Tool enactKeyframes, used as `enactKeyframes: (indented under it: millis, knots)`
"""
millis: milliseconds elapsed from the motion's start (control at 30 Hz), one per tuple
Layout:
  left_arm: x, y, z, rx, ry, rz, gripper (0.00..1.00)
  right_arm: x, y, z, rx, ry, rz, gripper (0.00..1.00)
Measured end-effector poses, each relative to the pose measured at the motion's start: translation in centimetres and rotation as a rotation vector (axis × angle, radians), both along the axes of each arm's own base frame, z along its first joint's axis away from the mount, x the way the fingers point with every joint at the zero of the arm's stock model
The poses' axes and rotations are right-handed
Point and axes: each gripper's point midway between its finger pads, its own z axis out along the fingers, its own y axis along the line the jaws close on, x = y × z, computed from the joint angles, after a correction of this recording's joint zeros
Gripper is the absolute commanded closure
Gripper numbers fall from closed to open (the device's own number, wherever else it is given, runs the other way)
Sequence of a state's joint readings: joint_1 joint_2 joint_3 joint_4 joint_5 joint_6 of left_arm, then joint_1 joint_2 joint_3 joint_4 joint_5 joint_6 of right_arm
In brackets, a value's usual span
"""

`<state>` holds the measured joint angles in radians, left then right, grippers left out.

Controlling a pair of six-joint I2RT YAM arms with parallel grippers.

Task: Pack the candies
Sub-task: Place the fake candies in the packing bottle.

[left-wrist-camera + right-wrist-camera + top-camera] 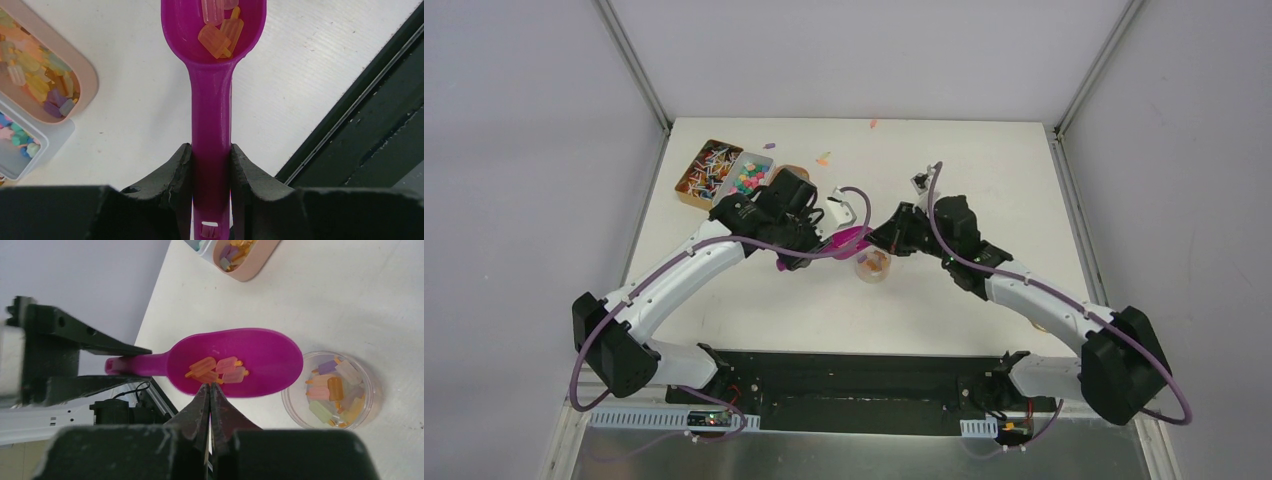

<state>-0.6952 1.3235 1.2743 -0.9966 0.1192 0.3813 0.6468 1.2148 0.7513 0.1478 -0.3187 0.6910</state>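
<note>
The left pincer (211,165) clamps the handle of a magenta scoop (270,360) carrying orange and pink candies (217,370). The right pincer (210,390), fully closed and empty, sits at the scoop's rim; more lie in the clear jar (372,392) beside it

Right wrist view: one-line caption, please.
Shut right claw at the candies in the magenta scoop, beside a part-filled clear jar.

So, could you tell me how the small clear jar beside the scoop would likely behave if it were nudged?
The clear jar looks low and wide, so it would probably slide on the smooth white table rather than tip. Holding about ten candies, it is likely light and easily shoved.
</note>
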Motion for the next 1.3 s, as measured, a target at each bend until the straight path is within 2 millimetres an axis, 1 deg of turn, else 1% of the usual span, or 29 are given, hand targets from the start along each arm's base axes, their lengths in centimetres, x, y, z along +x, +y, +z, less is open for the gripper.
enactKeyframes:
  millis: [133,267,433,600,900,1133,1300]
  knots:
    - [-0.4,-0.3,-0.1,-0.014,0.019,-0.01,1.0,0.6,0.7,-2.1,-0.03,0.03,-0.005,1.0]
    - [-0.5,-0.4,-0.2,-0.02,0.03,-0.011,1.0,0.5,1.3,-3.3,-0.052,0.049,0.001,1.0]
    - [-0.7,-0.8,-0.5,-0.029,0.055,-0.021,1.0,-0.1,1.9,-3.6,-0.062,0.047,0.014,1.0]
    - [-0.7,-1.2,-0.6,-0.037,0.076,-0.013,1.0,-0.4,1.9,-4.1,-0.074,0.047,0.011,1.0]
    - [-0.1,-2.5,0.0,-0.059,0.091,-0.007,1.0,-1.0,2.3,-5.1,-0.103,0.046,0.017,1.0]
    - [0.3,-3.0,0.9,-0.08,0.08,-0.002,1.0,-1.4,2.6,-5.6,-0.118,0.044,0.022,1.0]
    - [0.3,-3.2,0.9,-0.083,0.089,-0.002,1.0,-1.6,2.8,-6.1,-0.134,0.045,0.022,1.0]
